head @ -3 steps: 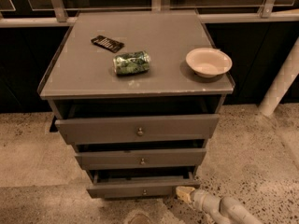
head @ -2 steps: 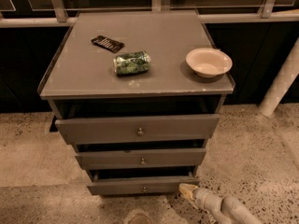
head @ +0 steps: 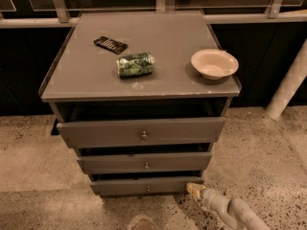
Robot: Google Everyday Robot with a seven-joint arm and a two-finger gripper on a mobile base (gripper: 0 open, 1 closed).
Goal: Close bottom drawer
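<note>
**Camera view, single entry.**

- Table (head: 91, 78): grey top over three drawers. All three fronts stand out from the frame, with dark gaps above them.
- Bottom drawer (head: 120, 187): lowest and shallowest front, under the table's front edge, small brass knob (head: 148, 188) at its middle. Judged nearly home but not flush, since a thin shadow shows above it.
- Claw (head: 194, 189): low by the floor, at the right end of the bottom drawer's front, below the table's front right corner. It looks touching or just beside the front. This placing suits a push inward rather than a pull on the knob. It grips nothing, and how far open it is cannot be told.
- Arm (head: 230, 210): pale, running in from the lower right and cut off by the frame.
- Crushed green can (head: 135, 64): lying near the table's middle.
- Bowl (head: 214, 63): near the right edge.
- Dark flat object (head: 110, 44): toward the back left corner, kind unclear.
- Drawer insides: hidden in shadow.
</note>
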